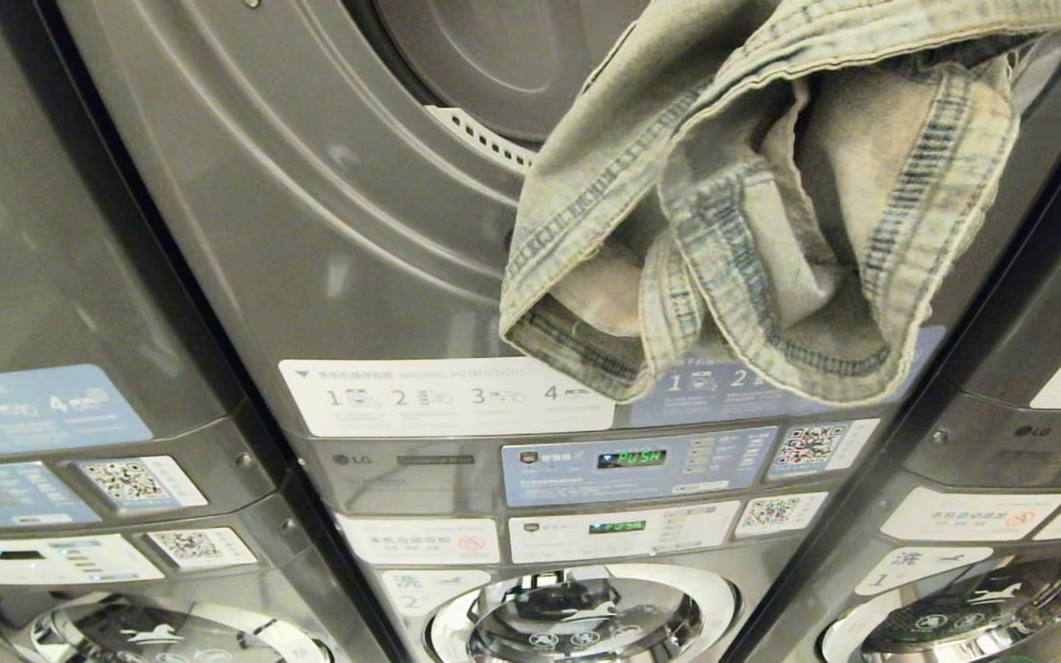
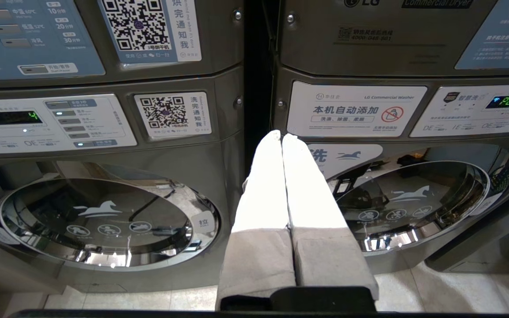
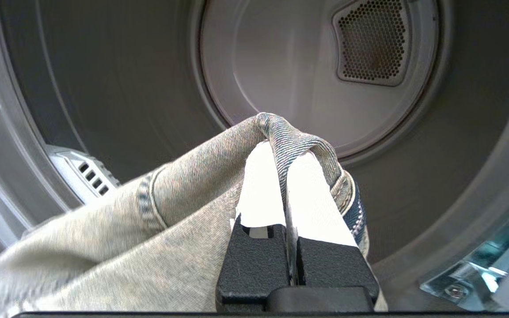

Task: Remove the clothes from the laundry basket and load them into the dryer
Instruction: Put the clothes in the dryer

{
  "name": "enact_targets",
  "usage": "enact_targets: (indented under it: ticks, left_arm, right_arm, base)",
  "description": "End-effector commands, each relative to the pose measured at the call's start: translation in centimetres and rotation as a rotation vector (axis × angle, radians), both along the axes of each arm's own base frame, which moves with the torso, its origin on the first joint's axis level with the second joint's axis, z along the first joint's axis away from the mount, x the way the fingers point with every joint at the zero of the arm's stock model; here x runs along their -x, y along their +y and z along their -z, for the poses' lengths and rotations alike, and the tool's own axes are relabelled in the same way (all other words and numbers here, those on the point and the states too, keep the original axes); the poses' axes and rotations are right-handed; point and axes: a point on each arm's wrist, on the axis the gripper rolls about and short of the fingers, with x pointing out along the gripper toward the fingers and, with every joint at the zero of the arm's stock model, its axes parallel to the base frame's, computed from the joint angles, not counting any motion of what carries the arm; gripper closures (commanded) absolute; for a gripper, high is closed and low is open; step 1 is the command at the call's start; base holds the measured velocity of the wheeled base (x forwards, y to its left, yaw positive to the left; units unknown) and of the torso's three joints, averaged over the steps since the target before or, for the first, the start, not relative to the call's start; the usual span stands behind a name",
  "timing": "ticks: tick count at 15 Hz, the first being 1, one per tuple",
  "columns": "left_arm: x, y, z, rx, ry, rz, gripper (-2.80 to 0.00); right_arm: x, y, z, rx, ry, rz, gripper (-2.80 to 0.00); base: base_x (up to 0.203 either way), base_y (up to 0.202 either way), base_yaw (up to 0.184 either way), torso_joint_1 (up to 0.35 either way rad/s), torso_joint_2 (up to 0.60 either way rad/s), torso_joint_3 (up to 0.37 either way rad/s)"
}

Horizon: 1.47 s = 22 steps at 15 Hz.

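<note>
Nearest, the right gripper (image 3: 286, 152) is clamped on a fold of the faded denim garment (image 3: 117, 247), its white fingers (image 3: 259, 190) pinching a seam at the mouth of the dryer (image 1: 328, 230). The denim is likely soft but fairly heavy, draping rather than holding shape; a thick seam or hem probably gives the surest hold. The head view shows the garment (image 1: 752, 212) hanging in loose folds over the dryer's front, right of the opening, above the control panels. Only the right wrist view shows the bare drum (image 3: 281, 79) and its perforated vent beyond. The left gripper (image 2: 282, 137) is parked low, fingers together, holding nothing, facing the washers. The laundry basket appears in no view.
</note>
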Motion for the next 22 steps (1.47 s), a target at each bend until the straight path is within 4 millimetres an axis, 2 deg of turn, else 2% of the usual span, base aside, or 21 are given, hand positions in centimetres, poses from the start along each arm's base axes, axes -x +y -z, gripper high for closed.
enact_targets:
  ticks: [1,6,12,15,18,19,20,22]
  left_arm:
    - [0.0,0.0,0.0,0.0,0.0,-0.001,0.0]
    - [0.0,0.0,0.0,0.0,0.0,-0.001,0.0]
    - [0.0,0.0,0.0,0.0,0.0,-0.001,0.0]
    - [0.0,0.0,0.0,0.0,0.0,-0.001,0.0]
    - [0.0,0.0,0.0,0.001,0.0,-0.001,0.0]
    - [0.0,0.0,0.0,0.0,0.0,-0.001,0.0]
    - [0.0,0.0,0.0,0.0,0.0,-0.001,0.0]
    - [0.0,0.0,0.0,0.0,0.0,-0.001,0.0]
  right_arm:
    - [0.3,-0.3,-0.1,-0.004,-0.006,0.002,0.0]
    - [0.3,-0.2,-0.1,-0.003,-0.006,0.002,0.0]
    - [0.2,-0.4,-0.2,-0.018,0.0,0.038,0.0]
    - [-0.1,-0.7,-1.4,-0.067,-0.019,0.112,0.0]
    - [-2.0,-1.2,-4.8,-0.16,-0.116,0.229,0.0]
    - [-2.7,-1.5,-5.4,-0.174,-0.142,0.273,0.0]
    - [-4.3,-1.6,-5.3,-0.182,-0.179,0.337,0.0]
    - [-5.7,-2.6,-5.8,-0.259,-0.344,0.445,0.0]
  base:
    - [0.0,0.0,0.0,0.0,0.0,0.0]
    - [-0.002,0.0,0.017,0.001,0.0,0.0]
    - [0.001,-0.007,0.169,0.0,0.0,0.001]
    - [0.001,-0.008,0.124,0.0,0.01,0.002]
    - [0.0,0.0,0.0,0.0,0.0,0.0]
    - [0.0,0.0,0.0,0.0,0.0,0.0]
    - [0.0,0.0,0.0,0.0,0.0,0.0]
    - [0.0,0.0,0.0,0.0,0.0,0.0]
